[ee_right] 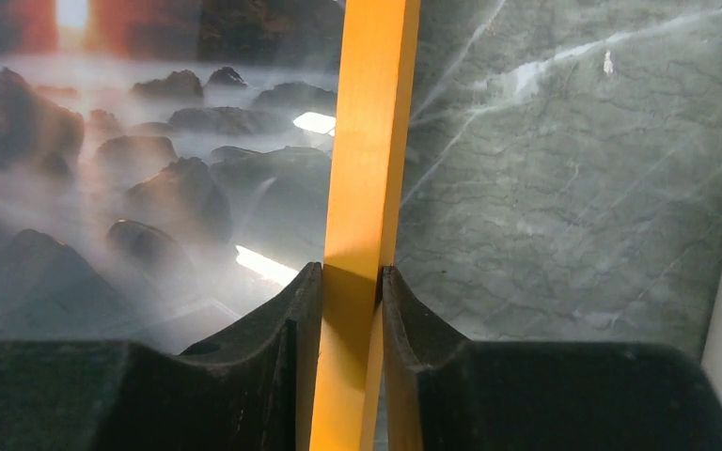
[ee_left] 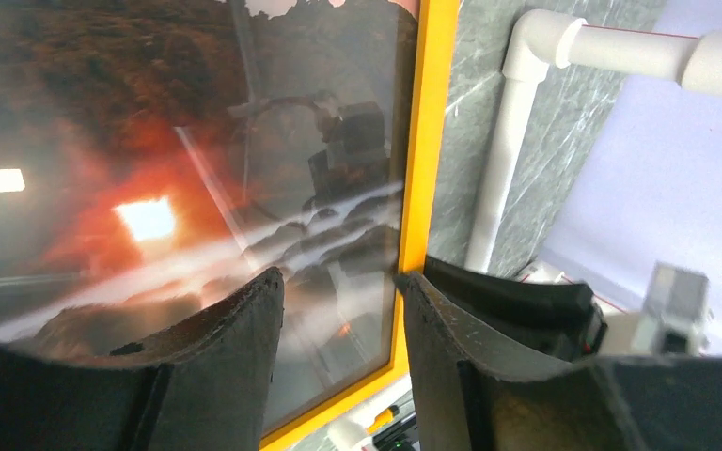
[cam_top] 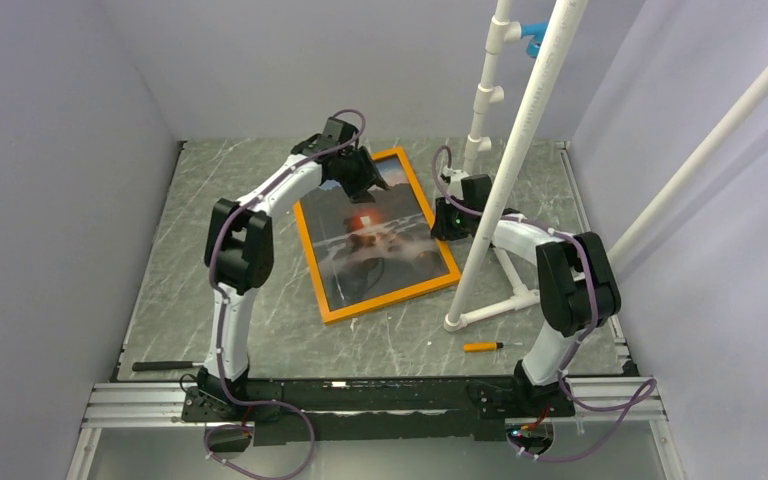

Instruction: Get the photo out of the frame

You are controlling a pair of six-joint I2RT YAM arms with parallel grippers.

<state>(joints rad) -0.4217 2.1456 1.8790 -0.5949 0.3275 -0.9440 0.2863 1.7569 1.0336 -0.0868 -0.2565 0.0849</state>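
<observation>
Orange thin rectangular frame (cam_top: pixel 390 297) is clamped at three o'clock by the right gripper (ee_right: pixel 351 272), the left gripper (ee_left: pixel 338 277) is held apart, and the dark sunset photo (cam_top: pixel 375 245) is not yet removed.

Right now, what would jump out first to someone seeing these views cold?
The bright orange frame lies flat mid-table, holding the dark, red-glowing photo under reflective glass. The right gripper pinches the frame's right-hand bar, while the left gripper hangs open above its far end. A white pipe stand rises just right of the frame.
</observation>
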